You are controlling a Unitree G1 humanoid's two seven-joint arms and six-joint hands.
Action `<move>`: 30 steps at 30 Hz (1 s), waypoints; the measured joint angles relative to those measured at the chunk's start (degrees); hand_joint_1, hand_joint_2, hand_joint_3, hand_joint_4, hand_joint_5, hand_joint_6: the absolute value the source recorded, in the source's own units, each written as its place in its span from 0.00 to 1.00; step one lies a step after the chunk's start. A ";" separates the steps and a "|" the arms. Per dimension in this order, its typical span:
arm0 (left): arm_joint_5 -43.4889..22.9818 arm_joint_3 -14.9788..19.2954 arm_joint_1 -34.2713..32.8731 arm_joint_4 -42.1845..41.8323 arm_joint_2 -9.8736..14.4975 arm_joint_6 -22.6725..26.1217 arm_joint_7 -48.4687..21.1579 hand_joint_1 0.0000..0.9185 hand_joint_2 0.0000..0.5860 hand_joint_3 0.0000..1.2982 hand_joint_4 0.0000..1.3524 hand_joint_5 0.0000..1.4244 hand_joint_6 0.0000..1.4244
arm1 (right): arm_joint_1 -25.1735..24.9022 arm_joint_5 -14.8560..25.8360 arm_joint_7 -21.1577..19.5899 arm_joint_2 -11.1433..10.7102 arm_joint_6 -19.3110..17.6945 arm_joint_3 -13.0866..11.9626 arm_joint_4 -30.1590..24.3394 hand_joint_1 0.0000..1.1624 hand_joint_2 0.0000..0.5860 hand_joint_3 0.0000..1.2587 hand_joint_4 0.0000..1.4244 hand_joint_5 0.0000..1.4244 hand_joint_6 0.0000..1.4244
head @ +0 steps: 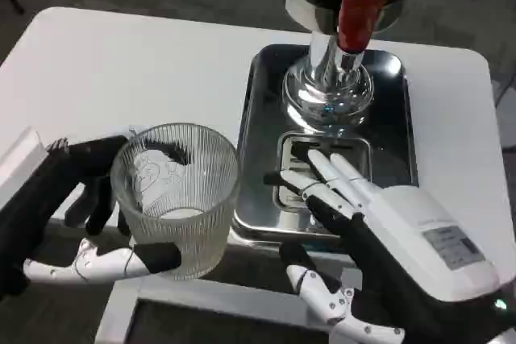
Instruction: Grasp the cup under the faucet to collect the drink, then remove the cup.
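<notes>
Nearest: right hand (379,239) lies flat, fingers spread, tips over the tray (258,118) grate, gripping nothing. Left hand (89,199) wraps the ribbed glass cup (177,195), fingers round its wall, held off the tray's left edge, not yet under the faucet (355,18). Best approach, I judge: carry it upright rightward, centred beneath the spout, right hand withdrawn first.
</notes>
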 measured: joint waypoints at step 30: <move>0.21 -2.67 -4.13 5.96 0.08 -1.06 0.00 0.42 0.19 0.70 0.78 0.89 1.00 | -4.35 -8.07 4.07 -0.16 0.11 1.69 1.29 0.07 0.90 0.00 0.00 0.00 0.05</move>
